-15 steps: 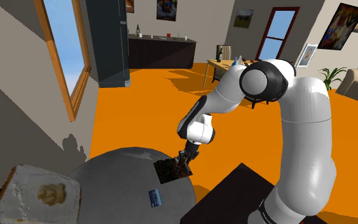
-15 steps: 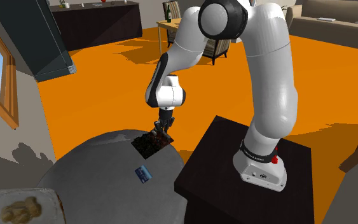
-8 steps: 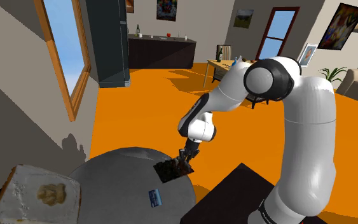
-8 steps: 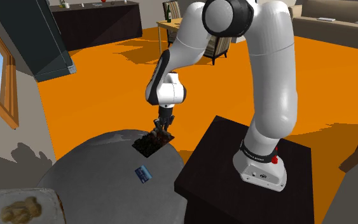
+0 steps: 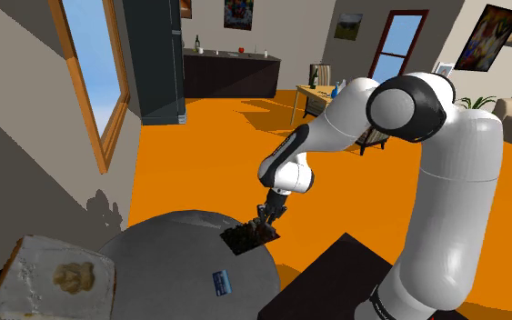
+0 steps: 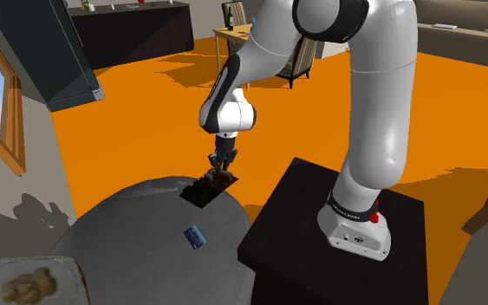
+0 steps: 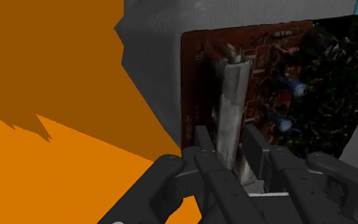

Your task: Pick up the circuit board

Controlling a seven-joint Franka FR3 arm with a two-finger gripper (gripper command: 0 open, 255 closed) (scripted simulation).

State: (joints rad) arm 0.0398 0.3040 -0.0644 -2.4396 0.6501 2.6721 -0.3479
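Circuit board point(image 5: 241, 239): dark, brown-edged, at the rim of the round grey tabletop point(image 5: 172, 245) on the shoulder view's right, its gripper end tipped a little up. Gripper point(image 5: 264, 224): clenched on the board. In the wrist view its fingers point(image 7: 204, 151) clasp a grey upright part of the board from both sides.

Versus 1.0 s ago: board slightly higher, wrist raised, and the arm's elbow swung up and toward the shoulder view's right.

Small blue card point(image 5: 221, 282): nearer on the tabletop, well apart from the board.

Beyond the rim lies open orange floor point(image 5: 208, 164). The black stand point(image 6: 289, 208) sits close beside the tabletop on the second exterior view's right.
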